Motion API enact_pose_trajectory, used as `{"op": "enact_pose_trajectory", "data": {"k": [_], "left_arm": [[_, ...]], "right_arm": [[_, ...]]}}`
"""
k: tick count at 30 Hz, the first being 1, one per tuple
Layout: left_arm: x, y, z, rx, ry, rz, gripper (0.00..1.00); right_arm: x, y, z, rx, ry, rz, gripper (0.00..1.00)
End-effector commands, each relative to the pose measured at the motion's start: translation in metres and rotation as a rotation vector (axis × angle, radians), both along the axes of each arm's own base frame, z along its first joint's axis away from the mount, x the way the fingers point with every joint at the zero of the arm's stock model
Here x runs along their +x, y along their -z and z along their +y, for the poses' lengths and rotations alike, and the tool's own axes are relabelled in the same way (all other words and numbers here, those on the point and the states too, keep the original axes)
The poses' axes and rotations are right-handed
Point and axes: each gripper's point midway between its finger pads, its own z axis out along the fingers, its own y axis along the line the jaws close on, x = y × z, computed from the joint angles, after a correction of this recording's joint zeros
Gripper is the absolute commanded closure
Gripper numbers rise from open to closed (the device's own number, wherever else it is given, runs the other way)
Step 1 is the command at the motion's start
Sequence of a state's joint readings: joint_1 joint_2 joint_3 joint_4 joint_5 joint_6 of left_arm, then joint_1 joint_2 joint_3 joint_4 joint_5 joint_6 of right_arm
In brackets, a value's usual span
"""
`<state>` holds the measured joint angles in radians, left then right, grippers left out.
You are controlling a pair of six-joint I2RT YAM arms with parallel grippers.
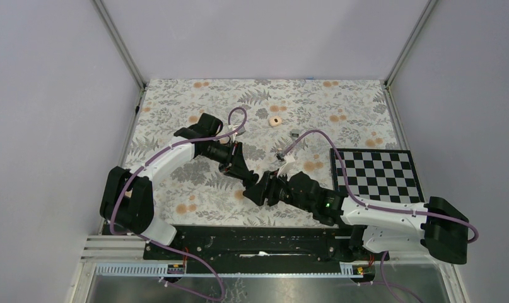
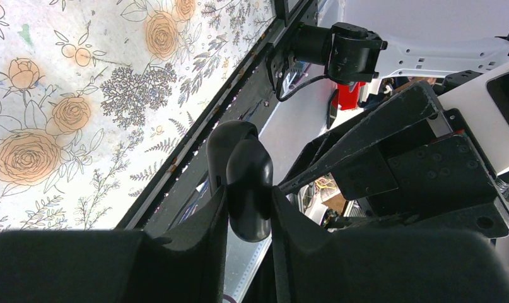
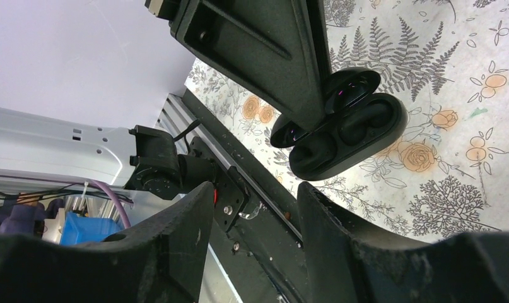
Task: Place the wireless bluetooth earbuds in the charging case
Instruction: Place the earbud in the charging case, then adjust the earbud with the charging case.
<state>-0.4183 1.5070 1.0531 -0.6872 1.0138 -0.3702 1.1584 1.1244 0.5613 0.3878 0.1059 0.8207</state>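
The floral table [image 1: 176, 120] carries a peach disc [image 1: 275, 122], grey piece [image 1: 294, 134] and checkerboard [image 1: 381, 173].

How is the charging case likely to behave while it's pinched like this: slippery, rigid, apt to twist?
The charging case looks glossy and rounded, so it may slip or pivot in the left end effector pinching it. The shell seems rigid, unlikely to deform. Its lid stands open, so a push could probably swing it.

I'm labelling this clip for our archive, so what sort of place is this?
Probably a robotics lab test cell: a left arm and right arm bolted to a rail, plain walls on aluminium frame posts, and a checkerboard calibration board on the floral-covered table.
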Motion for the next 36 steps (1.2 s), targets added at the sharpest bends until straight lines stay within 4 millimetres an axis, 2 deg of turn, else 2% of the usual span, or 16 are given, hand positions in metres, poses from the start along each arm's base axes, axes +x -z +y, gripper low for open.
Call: {"op": "enact_pose_trajectory", "data": {"k": [1, 36], "left_arm": [[-0.0038, -0.0108, -0.0002, -0.032, 0.014, -0.046, 1.0], [-0.002, -0.0135, -0.0014, -0.04, 0.016, -0.048, 1.0]], "right_arm": [[0.0127, -0.0327, 0.0026, 0.066, 0.04, -0.067, 0.41], [0.0219, -0.0373, 0.0075, 0.057, 0.038, -0.12, 0.39]]}}
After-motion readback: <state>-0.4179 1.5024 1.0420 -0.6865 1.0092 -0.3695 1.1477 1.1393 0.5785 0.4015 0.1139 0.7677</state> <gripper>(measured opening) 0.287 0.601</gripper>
